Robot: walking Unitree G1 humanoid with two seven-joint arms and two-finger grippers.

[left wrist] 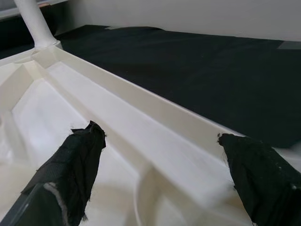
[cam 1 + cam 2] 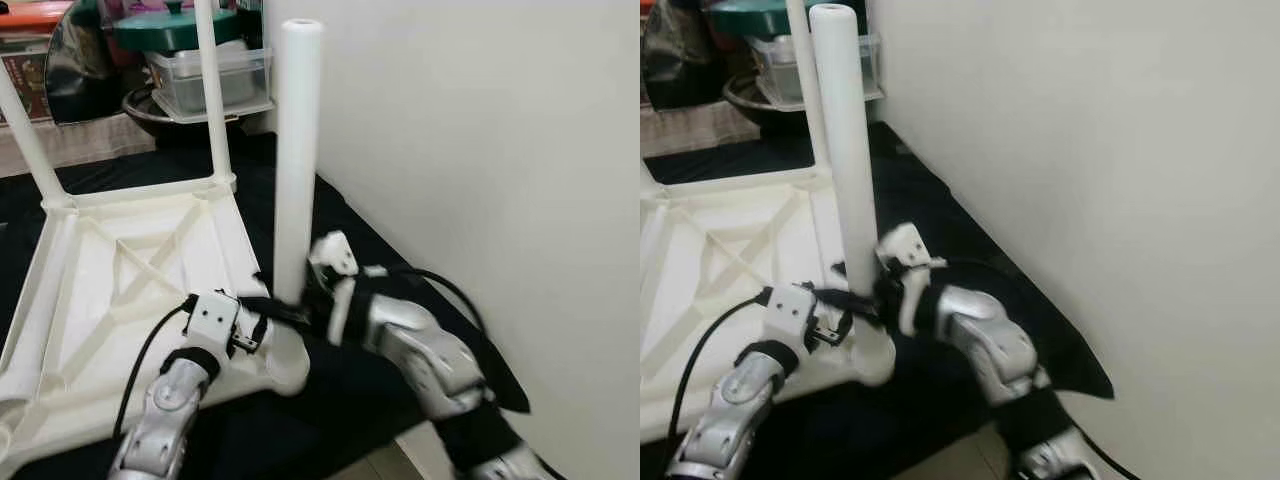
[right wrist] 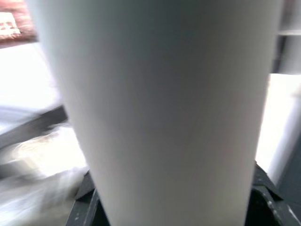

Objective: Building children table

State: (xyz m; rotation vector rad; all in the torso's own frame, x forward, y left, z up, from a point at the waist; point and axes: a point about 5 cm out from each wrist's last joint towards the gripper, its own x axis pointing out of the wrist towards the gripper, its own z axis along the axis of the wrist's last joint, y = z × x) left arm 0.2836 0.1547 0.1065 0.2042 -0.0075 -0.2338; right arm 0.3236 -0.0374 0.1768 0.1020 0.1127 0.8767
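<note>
The upturned white plastic children's table lies on a black cloth, the left gripper spread open over its corner rim, while beside it the right gripper is clamped around the upright white tubular table leg standing in that corner socket.
</note>
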